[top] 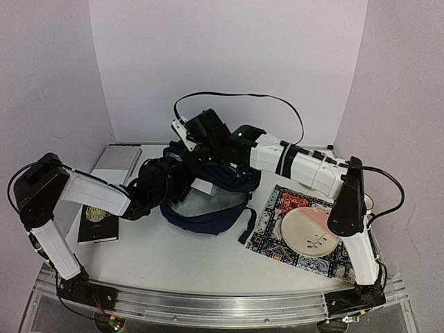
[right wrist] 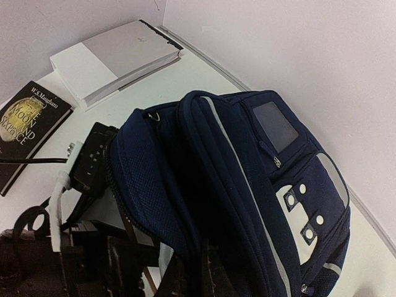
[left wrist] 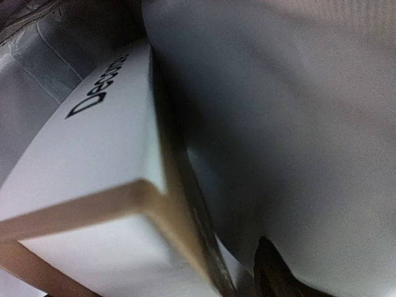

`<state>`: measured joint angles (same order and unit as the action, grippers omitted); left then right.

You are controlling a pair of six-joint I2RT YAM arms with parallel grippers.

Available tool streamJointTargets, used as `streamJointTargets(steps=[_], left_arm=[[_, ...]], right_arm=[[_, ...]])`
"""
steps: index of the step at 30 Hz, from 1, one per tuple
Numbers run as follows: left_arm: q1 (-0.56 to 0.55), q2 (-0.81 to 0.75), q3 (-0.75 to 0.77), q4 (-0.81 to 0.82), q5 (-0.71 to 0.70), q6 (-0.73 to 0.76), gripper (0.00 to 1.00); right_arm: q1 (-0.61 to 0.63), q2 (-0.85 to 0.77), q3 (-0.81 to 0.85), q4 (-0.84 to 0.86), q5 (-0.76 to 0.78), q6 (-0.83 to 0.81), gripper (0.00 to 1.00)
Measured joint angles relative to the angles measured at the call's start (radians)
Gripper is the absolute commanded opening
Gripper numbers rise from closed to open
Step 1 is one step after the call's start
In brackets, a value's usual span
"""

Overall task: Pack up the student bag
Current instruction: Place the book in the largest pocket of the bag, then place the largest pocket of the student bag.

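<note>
Overhead, at mid-table: shows the navy backpack (top: pixel 208 211) slumped with its mouth held open and its straps trailing toward the near edge. Shows the left arm reaching in from the left, with the left claw (top: pixel 170 182) sunk into the mouth; cannot tell from this angle whether its fingers are apart or together. Shows the right arm stretched across from the right, with the right claw (top: pixel 198 158) at the upper rim of the backpack. Catches a white box (top: pixel 203 186) just inside the mouth. Places a black book (top: pixel 97 223) flat on the table left of the backpack, partly under the left arm, and a grey-covered book (top: pixel 118 163) behind it near the back wall. Places a patterned mat (top: pixel 277 208) just beside the backpack on the right, with a cream plate (top: pixel 310 232) on it.

Left wrist view: fills with the white box, black lettering along one face, lying against the pale grey lining (left wrist: pixel 297 124) inside the backpack. Gives no clear sight of the fingers; cannot tell whether parted, closed or gripping.

Right wrist view: looks along the backpack from its open mouth, with the white stripe and buckle patches on the front pocket toward the right. Shows the right claw at the bottom edge, pinched onto the rim of the mouth. Shows the left arm's black wrist entering the mouth from the left, and both books on the table beyond, well apart from the backpack.
</note>
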<state>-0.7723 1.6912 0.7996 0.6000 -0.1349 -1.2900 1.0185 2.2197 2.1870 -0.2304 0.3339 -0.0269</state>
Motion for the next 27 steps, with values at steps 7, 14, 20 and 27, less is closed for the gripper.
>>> streamJointTargets(steps=[7, 14, 20, 27], left_arm=[[0.000, 0.026, 0.070, -0.174, 0.000, 0.090, 0.81], [0.000, 0.023, 0.150, -0.423, -0.038, 0.218, 0.93], [0.000, -0.061, 0.174, -0.573, -0.075, 0.320, 0.97], [0.002, -0.234, 0.172, -0.642, -0.093, 0.375, 0.98]], right_arm=[[-0.010, 0.002, 0.000, 0.001, 0.007, -0.004, 0.00], [-0.010, 0.002, -0.004, 0.001, 0.021, -0.012, 0.00], [-0.014, 0.002, -0.015, 0.025, 0.032, -0.014, 0.00], [-0.033, 0.002, -0.083, 0.053, 0.034, -0.027, 0.00]])
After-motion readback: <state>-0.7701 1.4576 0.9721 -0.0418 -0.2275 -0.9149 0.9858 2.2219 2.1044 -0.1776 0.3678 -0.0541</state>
